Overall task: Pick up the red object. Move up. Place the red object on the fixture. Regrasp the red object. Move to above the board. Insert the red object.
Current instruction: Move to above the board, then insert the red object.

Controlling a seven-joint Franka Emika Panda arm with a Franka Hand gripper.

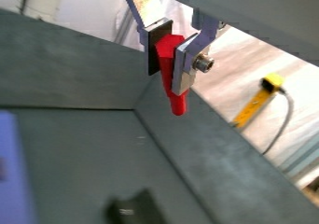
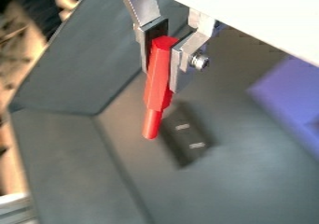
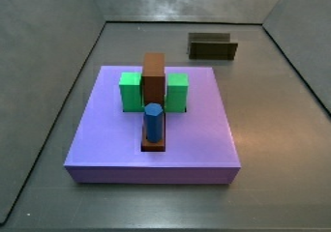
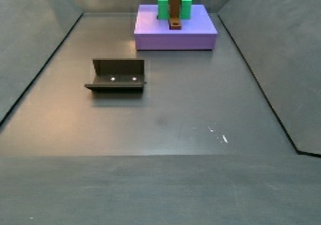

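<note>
Fingers [image 1: 188, 58] are pinching the peg [image 2: 156, 88] near its top, so most of it hangs free below the gripper [image 2: 170, 41]. We're well off the floor (neither side view catches the arm at all). In a wrist view the fixture [image 2: 189, 143] sits on the floor below the peg tip. Fixture [image 4: 115, 77] is empty and well apart from the board [image 3: 153, 139].

We read this as the move-up/carry to the fixture. To do it well: centre the peg over the fixture's open top, descend slowly and straight, keep the peg vertical, and don't release until it's seated against the wall, or the regrasp gets harder.
</note>
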